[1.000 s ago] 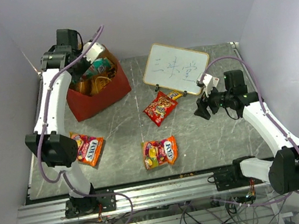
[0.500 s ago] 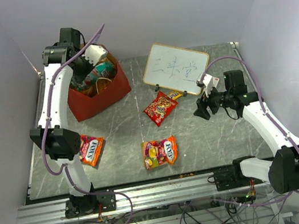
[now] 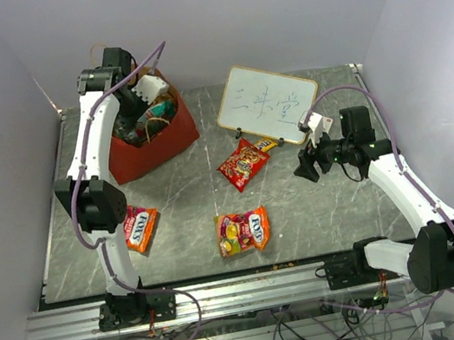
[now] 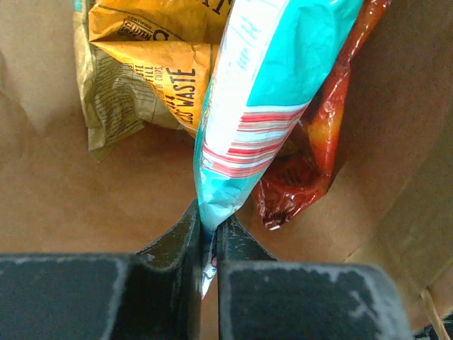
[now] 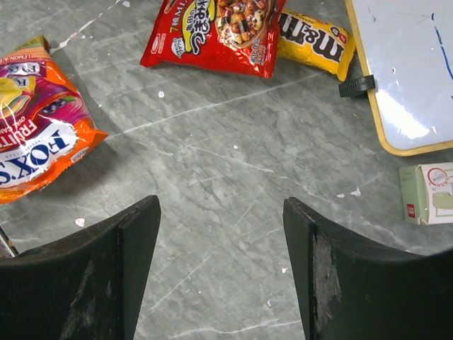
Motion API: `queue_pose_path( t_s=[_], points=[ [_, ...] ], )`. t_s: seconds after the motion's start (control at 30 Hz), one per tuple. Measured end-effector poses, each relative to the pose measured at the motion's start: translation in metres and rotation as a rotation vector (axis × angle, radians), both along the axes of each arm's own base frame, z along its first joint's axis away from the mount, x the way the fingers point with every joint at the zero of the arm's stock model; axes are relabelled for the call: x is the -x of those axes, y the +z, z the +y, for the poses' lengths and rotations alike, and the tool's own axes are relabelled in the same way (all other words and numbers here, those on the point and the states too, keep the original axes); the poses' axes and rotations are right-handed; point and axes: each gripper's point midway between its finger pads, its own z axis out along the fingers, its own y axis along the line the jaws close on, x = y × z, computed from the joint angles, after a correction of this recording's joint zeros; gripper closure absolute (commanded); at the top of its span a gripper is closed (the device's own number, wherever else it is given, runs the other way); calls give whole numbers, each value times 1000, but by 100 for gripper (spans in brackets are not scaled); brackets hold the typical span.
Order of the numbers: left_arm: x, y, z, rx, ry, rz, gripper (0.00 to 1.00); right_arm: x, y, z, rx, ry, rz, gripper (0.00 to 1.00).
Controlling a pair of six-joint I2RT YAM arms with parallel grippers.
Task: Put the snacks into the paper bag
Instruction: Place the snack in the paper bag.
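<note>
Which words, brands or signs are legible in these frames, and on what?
"FOX'S", "FRUIT": orange packet.
"m&m's": yellow pack.
"WASTE": orange chip bag in the paper bag.
Red packet lettering, whiteboard handwriting, small white box print: unreadable.

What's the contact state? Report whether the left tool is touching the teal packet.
Touching. The left wrist view shows the left tool with its jaws pinched on the lower edge of the teal packet, inside the paper bag.
</note>
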Motion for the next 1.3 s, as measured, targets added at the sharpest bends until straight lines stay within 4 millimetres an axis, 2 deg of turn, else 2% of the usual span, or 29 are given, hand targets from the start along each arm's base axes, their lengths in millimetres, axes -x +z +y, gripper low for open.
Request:
queue_pose_path(
  t_s=[0.23, 0.37, 0.77, 0.9, 1.17, 1.3],
  points=[
    [-10, -13, 2, -26, 14, 19, 70, 2, -5, 0, 1, 0, 15, 30],
    [-14, -14, 7, -54, 27, 13, 60, 2, -6, -1, 1, -1, 17, 30],
    [-24, -8, 16, -99, 74, -40, 44, 2, -6, -1, 1, -3, 18, 30],
    [-28, -6, 17, -99, 85, -61, 45, 2, -6, -1, 1, -4, 17, 30],
    [-41, -3, 14, -71, 123, -118, 59, 2, -6, -1, 1, -4, 17, 30],
    [-43, -10, 13, -59, 145, -116, 62, 2, -6, -1, 1, -4, 18, 30]
  ],
)
